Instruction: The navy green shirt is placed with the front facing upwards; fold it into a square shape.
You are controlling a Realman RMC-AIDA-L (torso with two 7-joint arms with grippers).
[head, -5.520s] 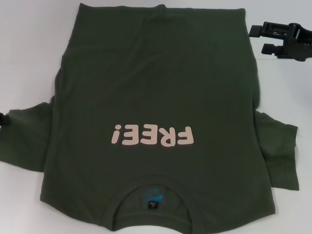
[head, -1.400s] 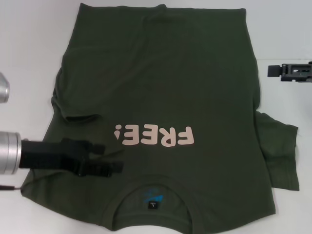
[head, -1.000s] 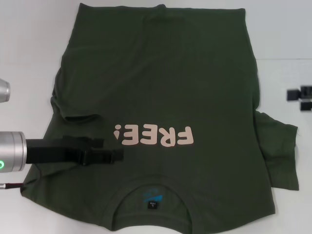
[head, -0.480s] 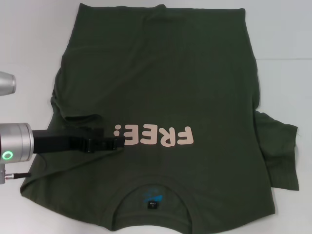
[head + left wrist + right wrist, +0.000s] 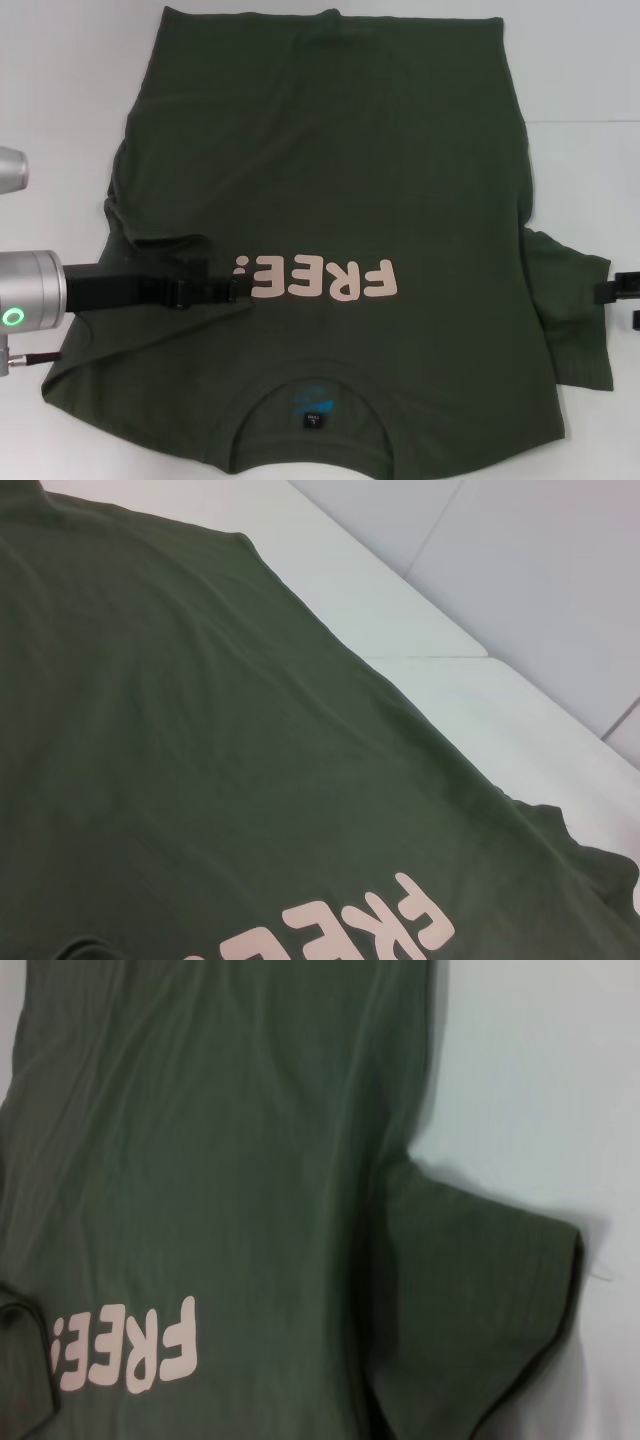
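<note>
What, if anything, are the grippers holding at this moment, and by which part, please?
Nothing. The left gripper lies over the navy green shirt, on its folded-in left sleeve, not gripping it. The right gripper holds nothing.

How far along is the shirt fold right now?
Early. Done: the left sleeve is folded onto the navy green shirt. In hand: the left pincer lies over that fold beside the FREE! lettering. Left: the right sleeve lies spread, the right pincer beside it; body unfolded.

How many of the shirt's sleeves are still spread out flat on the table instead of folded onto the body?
1. The right sleeve of the navy green shirt lies out on the table, by the right gripper. The other sleeve lies folded in, under the left gripper.
</note>
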